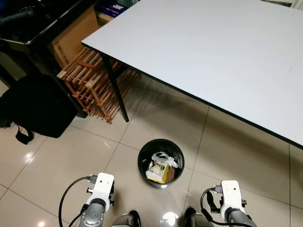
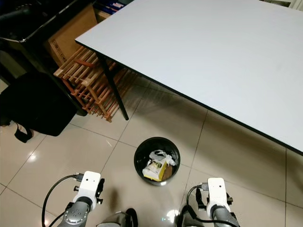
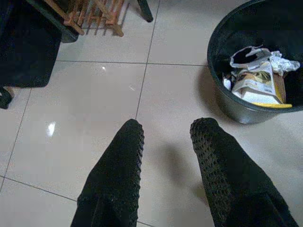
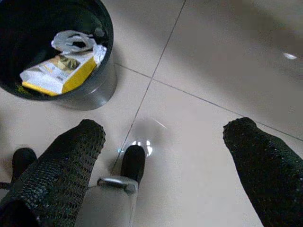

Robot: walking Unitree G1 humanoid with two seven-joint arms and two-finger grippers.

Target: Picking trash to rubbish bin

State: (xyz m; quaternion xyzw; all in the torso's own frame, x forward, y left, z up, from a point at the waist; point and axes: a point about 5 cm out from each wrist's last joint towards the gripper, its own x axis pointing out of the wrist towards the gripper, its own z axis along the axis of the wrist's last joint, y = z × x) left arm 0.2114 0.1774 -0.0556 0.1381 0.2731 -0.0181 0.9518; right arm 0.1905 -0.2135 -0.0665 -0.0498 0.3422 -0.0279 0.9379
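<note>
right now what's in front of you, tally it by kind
rubbish bin: 1, black, on the floor, trash inside
yellow and white packet: 1, in the bin
crumpled white wrapper: 1, in the bin
white table: 1
wooden rack: 1, under the table's edge
black bag: 1
cardboard box: 1
total: 7

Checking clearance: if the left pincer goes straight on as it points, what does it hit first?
Likely bare floor tile. The left pincer is open and empty, and the bin sits off to one side of its line, though depth is unclear.
</note>
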